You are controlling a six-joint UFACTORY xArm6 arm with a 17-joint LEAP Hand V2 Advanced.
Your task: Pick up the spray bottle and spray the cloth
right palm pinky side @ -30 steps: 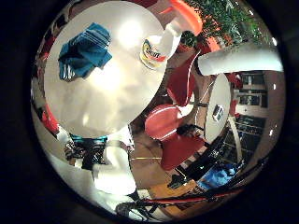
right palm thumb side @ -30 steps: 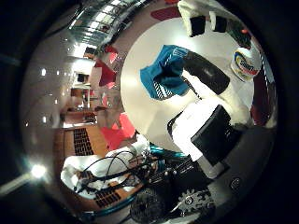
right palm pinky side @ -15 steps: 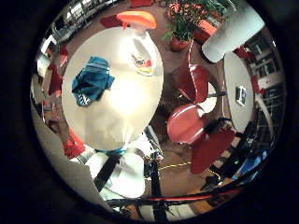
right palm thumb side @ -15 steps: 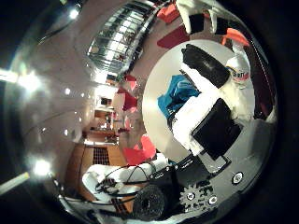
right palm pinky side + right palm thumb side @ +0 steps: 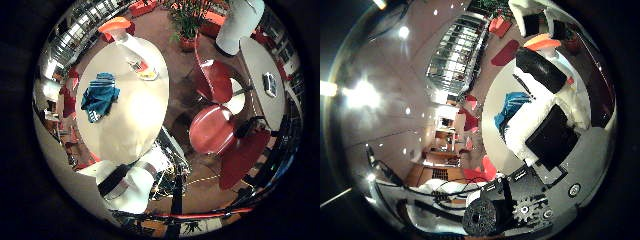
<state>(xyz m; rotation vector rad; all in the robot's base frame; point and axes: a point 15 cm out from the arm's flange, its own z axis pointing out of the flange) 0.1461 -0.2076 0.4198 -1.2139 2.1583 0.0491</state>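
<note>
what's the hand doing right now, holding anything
Right hand: open, holding nothing. The white spray bottle with the orange trigger top stands apart from it on the round white table, beside the crumpled blue cloth.

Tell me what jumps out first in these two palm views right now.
The spray bottle with its orange top stands on the round white table, with the blue cloth crumpled beside it. Red chairs stand on the floor next to the table.

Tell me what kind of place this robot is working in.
Probably a café or canteen-like lounge: round white table holding a spray bottle and blue cloth, red chairs around it, a second table, and potted plants on the floor.
</note>
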